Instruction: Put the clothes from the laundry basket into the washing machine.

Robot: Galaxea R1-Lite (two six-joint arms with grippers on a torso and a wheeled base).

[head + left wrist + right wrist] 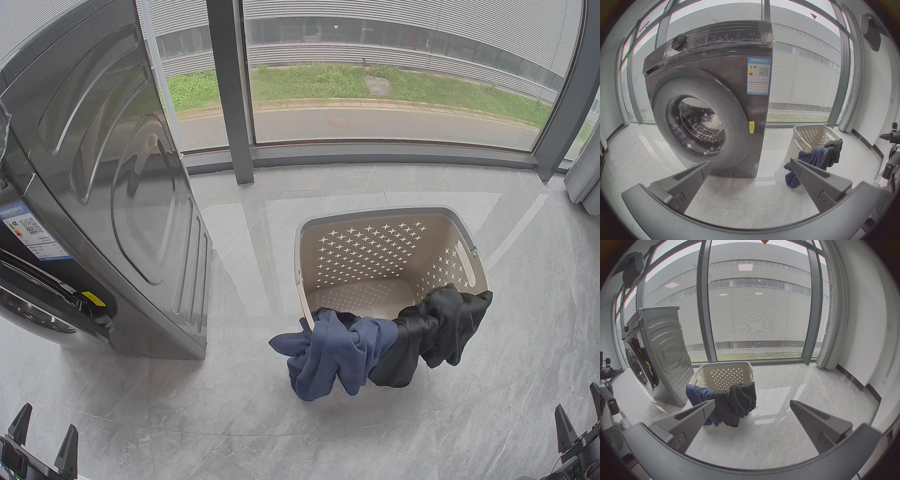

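Head view: clothes (pixel 350 356), blue and black, drape over the near rim of the laundry basket (pixel 375 215), nearer the right claw (pixel 576 400) than the left claw (pixel 49 417). Both claws are apart and empty. To the left stands the washing machine (pixel 125 187).

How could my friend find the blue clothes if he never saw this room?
Find the big grey washing machine; beside it stands a beige laundry basket. Two garments hang over its near rim: the blue garment is on the washer's side, the black garment on the other.
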